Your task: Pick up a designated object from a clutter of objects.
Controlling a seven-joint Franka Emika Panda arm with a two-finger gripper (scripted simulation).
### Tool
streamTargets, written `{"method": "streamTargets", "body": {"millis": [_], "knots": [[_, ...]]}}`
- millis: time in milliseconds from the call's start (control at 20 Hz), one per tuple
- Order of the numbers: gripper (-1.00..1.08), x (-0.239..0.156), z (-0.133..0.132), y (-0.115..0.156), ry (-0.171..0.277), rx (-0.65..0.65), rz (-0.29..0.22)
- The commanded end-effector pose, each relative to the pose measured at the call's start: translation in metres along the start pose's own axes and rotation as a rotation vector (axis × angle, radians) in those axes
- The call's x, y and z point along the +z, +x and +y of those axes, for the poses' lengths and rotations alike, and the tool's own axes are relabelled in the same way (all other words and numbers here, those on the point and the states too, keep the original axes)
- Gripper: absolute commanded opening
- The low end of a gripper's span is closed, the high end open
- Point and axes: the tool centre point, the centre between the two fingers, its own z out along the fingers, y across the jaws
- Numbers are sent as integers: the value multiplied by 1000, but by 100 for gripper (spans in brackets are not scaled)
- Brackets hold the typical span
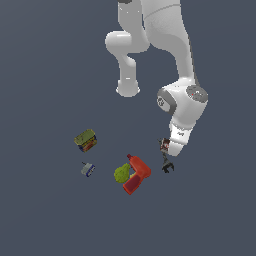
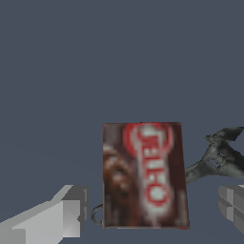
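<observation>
The tool [image 2: 150, 209] is spread open, one finger [image 2: 52, 217] on each side of the brown-maroon box [image 2: 143, 174], neither pad touching it. The box lies flat, red label with white lettering facing up. A black adjustable wrench runs beneath the box, sticking out on both sides. In the exterior view, the red drill [image 1: 136, 175] and green pear [image 1: 121, 173] touch, toward that view's left of the arm; the olive-green box [image 1: 85, 140] and a small grey-blue item [image 1: 88, 169] lie further left.
</observation>
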Motion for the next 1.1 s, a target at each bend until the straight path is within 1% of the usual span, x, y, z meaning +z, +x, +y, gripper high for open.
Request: {"method": "streamTargets", "body": {"millis": [0,250,650,900,950,1050], "knots": [[100,0,0,0,0,0,0],[100,8,-1,0,0,-2,0],[100,44,-2,1,0,-7,1],[100,51,-1,1,0,-8,2],[-100,51,-1,1,0,-8,2],[-100,51,-1,1,0,-8,2]]}}
